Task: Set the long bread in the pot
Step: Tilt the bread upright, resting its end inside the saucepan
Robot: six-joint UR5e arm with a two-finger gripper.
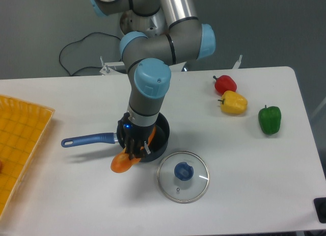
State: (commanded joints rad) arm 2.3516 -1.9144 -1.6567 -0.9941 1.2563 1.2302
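The pincer (135,153) squeezes the smooth orange long bread (124,162), its round end poking out over the dark round pot (158,139) rim

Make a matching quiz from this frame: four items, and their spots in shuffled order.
Items:
1. long bread
2. glass lid
3. green pepper
4. yellow tray

Spots:
A. far left edge of the table
B. flat on the table, right of and nearer the camera than the pot
C. held by the gripper, lower end outside the pot's rim
D. rightmost of the three peppers

Pairs: 1-C, 2-B, 3-D, 4-A
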